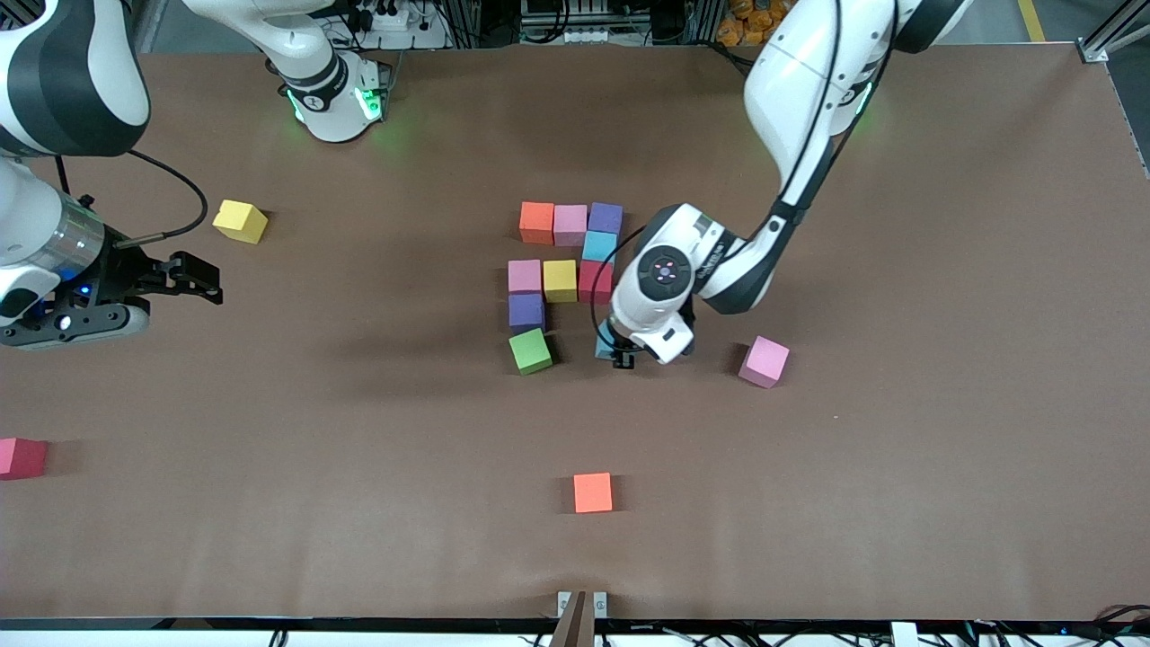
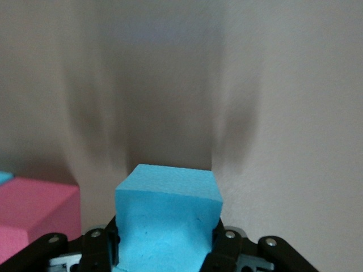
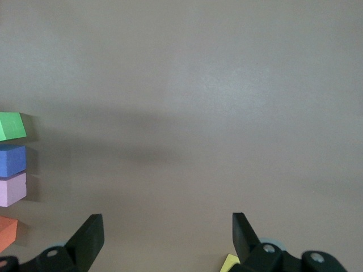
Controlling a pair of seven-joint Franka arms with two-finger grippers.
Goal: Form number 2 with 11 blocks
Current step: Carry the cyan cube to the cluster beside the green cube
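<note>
The number 2 (image 1: 564, 270) is partly built at the middle of the tabletop (image 1: 898, 494). Its top row of 3 is in place: orange block (image 1: 536, 222), pink block (image 1: 570, 225), purple block (image 1: 605, 217). A blue block (image 1: 599, 245) sits under the purple one. The middle row reads pink (image 1: 525, 276), yellow block (image 1: 560, 280), red block (image 1: 594, 280). Another purple block (image 1: 526, 311) sits below that pink one, and the green block (image 1: 531, 350), slightly turned, starts the bottom row. So 9 appear placed and 2 bottom-row places look open.

The left gripper (image 1: 620, 352) is low over the bottom row beside the green block, its fingers (image 2: 222, 249) closed on a light blue cube (image 2: 168, 218). This looks like the 10th block, going into the bottom row. A loose pink cube (image 1: 765, 361) lies toward the left arm's end, likely the last one needed.

Spare blocks lie apart: a yellow one (image 1: 240, 220), a dark pink one (image 1: 22, 457) at the tabletop's edge and an orange one (image 1: 593, 492) near the front edge.

The right gripper (image 1: 193, 277) waits over the right arm's end, fingers (image 3: 88, 238) wide open and holding nothing.
</note>
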